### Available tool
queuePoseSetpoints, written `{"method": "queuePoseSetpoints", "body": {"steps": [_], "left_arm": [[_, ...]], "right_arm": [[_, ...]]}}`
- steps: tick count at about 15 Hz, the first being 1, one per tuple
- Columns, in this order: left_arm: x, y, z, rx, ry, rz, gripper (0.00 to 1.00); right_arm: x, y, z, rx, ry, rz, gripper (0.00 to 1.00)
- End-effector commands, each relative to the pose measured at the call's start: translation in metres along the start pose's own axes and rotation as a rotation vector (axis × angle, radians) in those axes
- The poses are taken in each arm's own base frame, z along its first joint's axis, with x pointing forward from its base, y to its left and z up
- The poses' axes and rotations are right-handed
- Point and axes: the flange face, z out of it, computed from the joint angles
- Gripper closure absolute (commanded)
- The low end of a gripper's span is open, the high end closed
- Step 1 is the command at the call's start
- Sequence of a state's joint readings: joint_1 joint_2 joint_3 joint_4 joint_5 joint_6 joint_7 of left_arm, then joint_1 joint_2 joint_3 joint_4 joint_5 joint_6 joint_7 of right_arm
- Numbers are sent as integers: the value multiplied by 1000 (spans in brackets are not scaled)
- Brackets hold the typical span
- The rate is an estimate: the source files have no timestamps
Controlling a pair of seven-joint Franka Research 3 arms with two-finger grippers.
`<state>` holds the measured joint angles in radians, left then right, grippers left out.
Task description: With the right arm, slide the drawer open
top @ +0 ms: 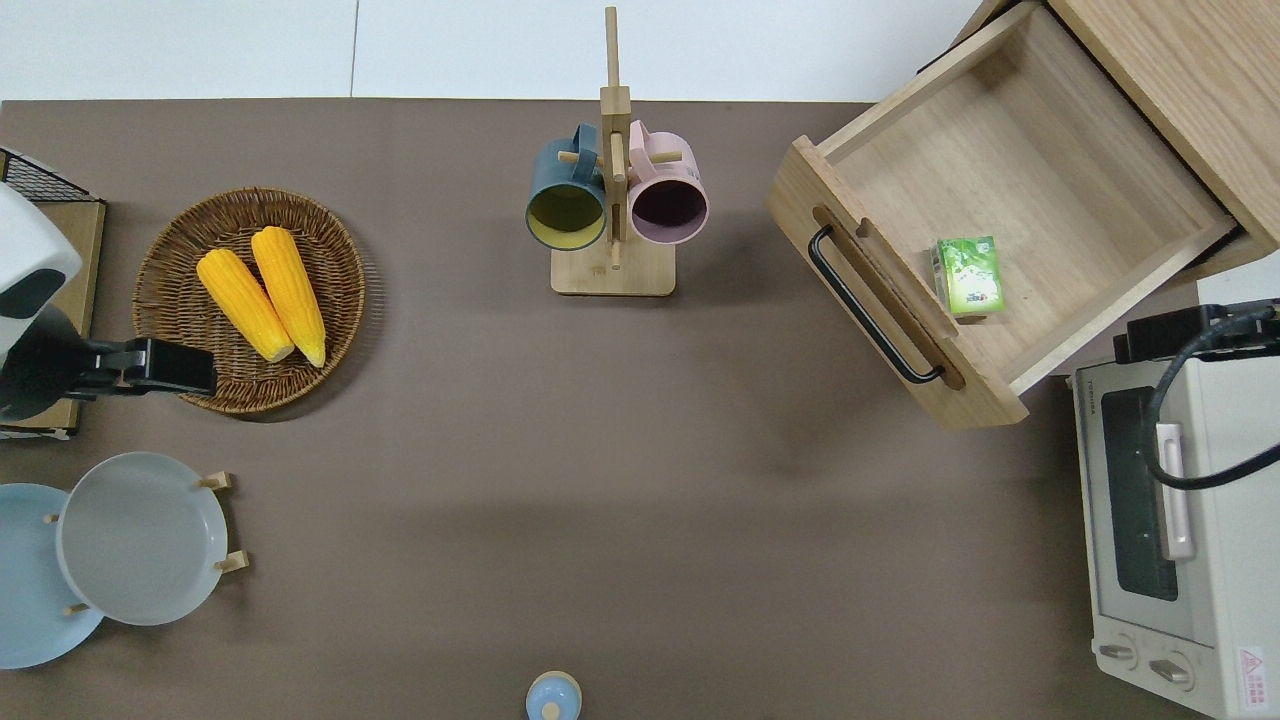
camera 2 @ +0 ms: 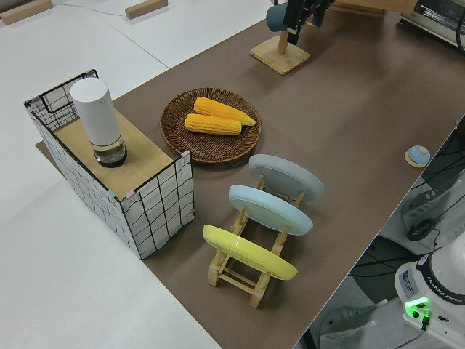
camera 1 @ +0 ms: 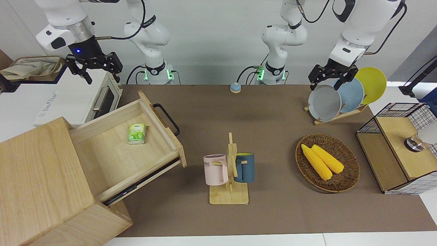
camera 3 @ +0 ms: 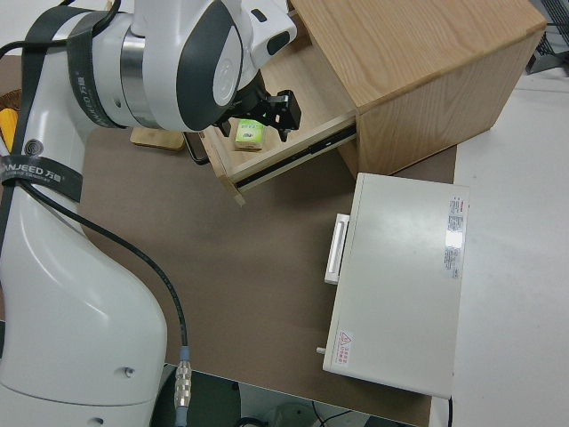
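Observation:
The drawer (camera 1: 112, 157) stands pulled far out of its big wooden box (camera 1: 37, 177) at the right arm's end of the table. Its black bar handle (camera 1: 167, 118) faces the table's middle and nothing touches it. A green packet (camera 1: 137, 133) lies inside the drawer. My right gripper (camera 1: 99, 72) is open and empty, raised over the side of the open drawer, near the white toaster oven (camera 1: 68, 99). It is clear of the handle (top: 865, 305). The left arm is parked, its gripper (camera 1: 328, 82) open.
A wooden mug rack (camera 1: 229, 177) with a pink and a blue mug stands mid-table. A wicker basket (camera 1: 344, 181) with two corn cobs, a plate rack (camera 1: 341, 114) and a mesh cabinet (camera 1: 399, 147) are toward the left arm's end. A small blue bell (camera 1: 235, 87) sits near the robots.

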<state>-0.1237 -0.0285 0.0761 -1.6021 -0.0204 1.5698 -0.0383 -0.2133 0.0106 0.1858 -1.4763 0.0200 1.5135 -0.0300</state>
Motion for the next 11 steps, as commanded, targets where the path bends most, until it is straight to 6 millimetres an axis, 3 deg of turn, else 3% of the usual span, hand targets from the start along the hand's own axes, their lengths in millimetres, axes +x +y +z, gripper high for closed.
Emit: {"method": "queuePoseSetpoints", "body": {"steps": [1,7,11], "left_arm": [[-4,-2,-5,12,-2,2,2],[-4,-2,-4,12,-3,2,2],[-4,-2,-4,12,-3,2,5]], "right_arm": [[0,-12,2,-31,12,-10,11],[1,-26,3,-45,12,-40,11],[2,-26,2,-59,14,-41,11]]}}
